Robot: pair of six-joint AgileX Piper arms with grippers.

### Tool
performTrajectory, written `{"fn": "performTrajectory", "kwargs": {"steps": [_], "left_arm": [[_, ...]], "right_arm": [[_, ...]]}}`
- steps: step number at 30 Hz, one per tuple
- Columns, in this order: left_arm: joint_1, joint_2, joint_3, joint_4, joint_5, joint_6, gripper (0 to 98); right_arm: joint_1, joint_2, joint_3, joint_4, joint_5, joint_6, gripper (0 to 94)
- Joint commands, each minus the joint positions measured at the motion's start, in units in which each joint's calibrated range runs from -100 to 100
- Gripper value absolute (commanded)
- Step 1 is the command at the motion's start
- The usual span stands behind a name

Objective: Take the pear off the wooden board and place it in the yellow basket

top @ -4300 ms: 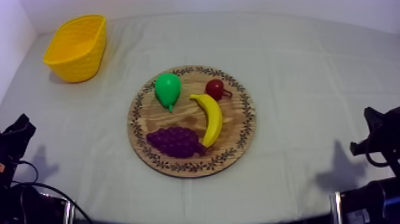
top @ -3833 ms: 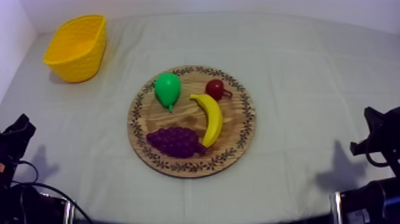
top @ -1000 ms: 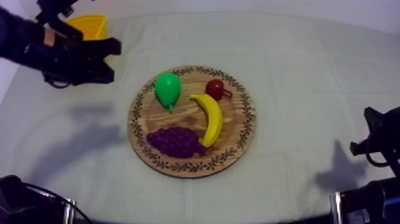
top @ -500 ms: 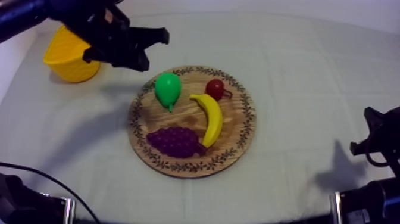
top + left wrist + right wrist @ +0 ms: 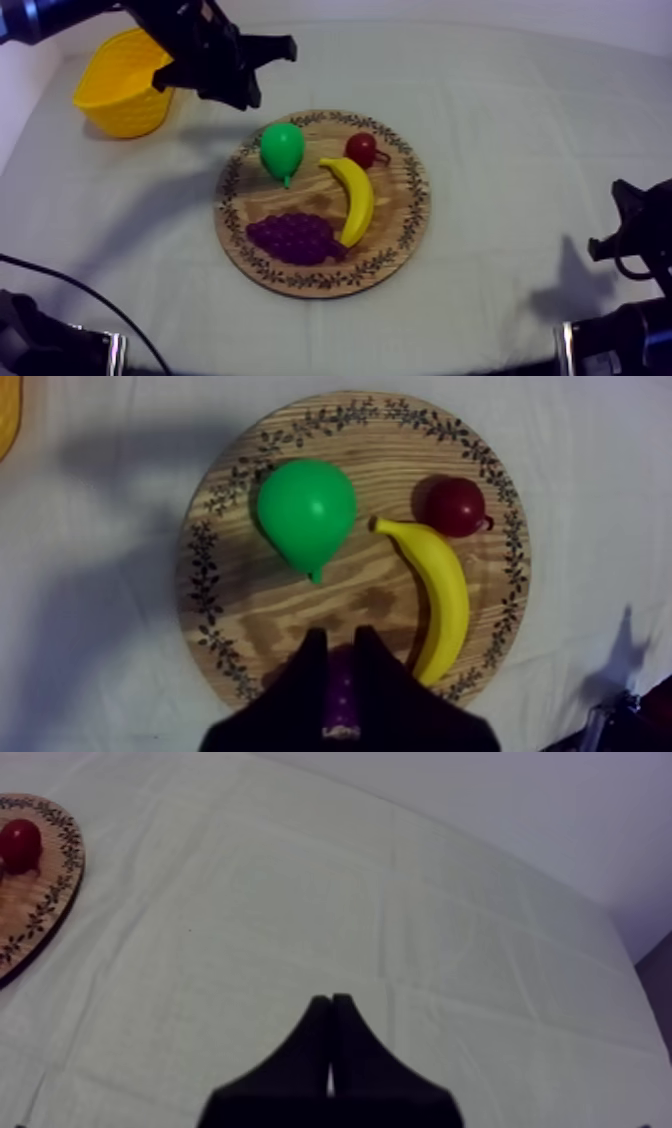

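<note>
The green pear [image 5: 281,148] lies on the back left part of the round wooden board [image 5: 396,205], stem end toward the front. My left gripper [image 5: 270,72] hovers above the cloth just behind the board's far left rim, between the yellow basket [image 5: 115,85] and the pear, touching neither. From the left wrist the pear [image 5: 306,506] lies ahead of the fingertips, with my left gripper [image 5: 340,638] open a little and holding nothing. My right gripper [image 5: 331,999] is shut on nothing and rests low at the table's right side [image 5: 628,215].
A banana [image 5: 355,195], a bunch of purple grapes [image 5: 290,238] and a small red fruit [image 5: 361,149] share the board with the pear. The basket stands at the back left corner near the wall. Bare cloth stretches right of the board [image 5: 40,902].
My left arm rose from its rest at the lower left, swung over the basket and moved right toward the board's back rim. The fruit and my right arm have not moved.
</note>
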State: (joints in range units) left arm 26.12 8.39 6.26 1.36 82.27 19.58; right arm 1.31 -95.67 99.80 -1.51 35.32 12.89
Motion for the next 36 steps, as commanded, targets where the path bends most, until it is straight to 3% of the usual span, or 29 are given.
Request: {"fn": "performTrajectory", "kwargs": {"steps": [1, 8, 18, 26, 36], "left_arm": [[0.1, 0.28, -0.6, 0.19, 0.36, -0.07, 19.9], [0.73, 1.32, -1.97, 0.32, 1.12, -0.42, 49.3], [0.28, 3.24, -2.51, 0.45, 3.12, 1.11, 79.1], [-0.23, 6.67, -2.56, 0.84, 2.19, 1.02, 92.6], [-1.05, 15.42, -2.66, 1.29, -2.0, -0.55, 95.3]], "right_arm": [[0.0, 0.0, -0.02, -0.02, 0.08, 0.03, 0.4], [0.0, 0.0, -0.02, -0.02, 0.08, 0.03, 0.4], [0.0, 0.0, -0.02, -0.02, 0.08, 0.03, 0.4], [0.0, 0.0, -0.02, -0.02, 0.08, 0.04, 0.4], [0.0, 0.0, -0.02, -0.02, 0.08, 0.03, 0.4]]}}
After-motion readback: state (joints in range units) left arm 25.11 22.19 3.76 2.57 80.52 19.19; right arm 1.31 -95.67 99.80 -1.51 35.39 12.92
